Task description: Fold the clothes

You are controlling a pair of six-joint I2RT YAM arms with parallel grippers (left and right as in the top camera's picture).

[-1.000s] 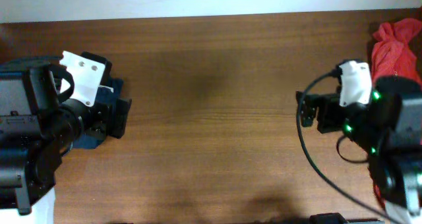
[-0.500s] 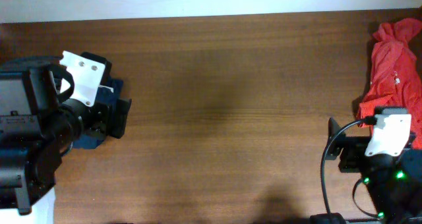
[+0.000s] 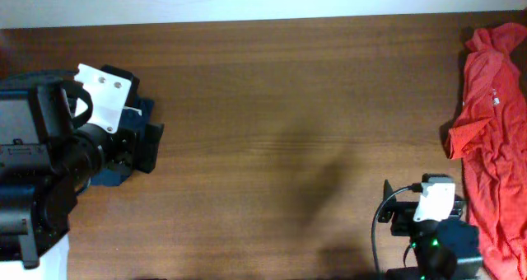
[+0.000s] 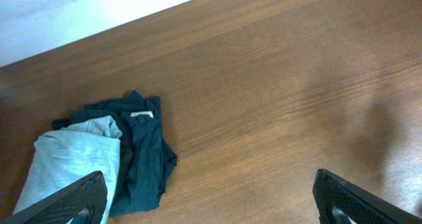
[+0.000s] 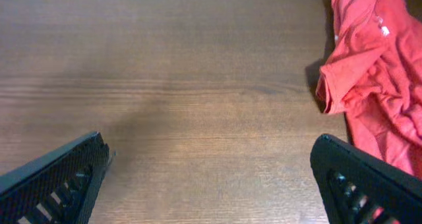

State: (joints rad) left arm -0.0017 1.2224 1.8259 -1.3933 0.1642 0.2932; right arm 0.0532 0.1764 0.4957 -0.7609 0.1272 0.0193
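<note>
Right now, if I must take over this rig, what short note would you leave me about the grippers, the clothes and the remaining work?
Left gripper: open, empty, above the bare table, near the pale grey-blue T-shirt.
Right gripper: open, empty, beside the red-orange garment.
The T-shirt lies bunched at the table's left end, touching the dark navy garment; in the overhead view the left arm hides it.
Done: no fold visible.
Left: grasp the T-shirt, spread it flat on the open wood, then fold it.
</note>
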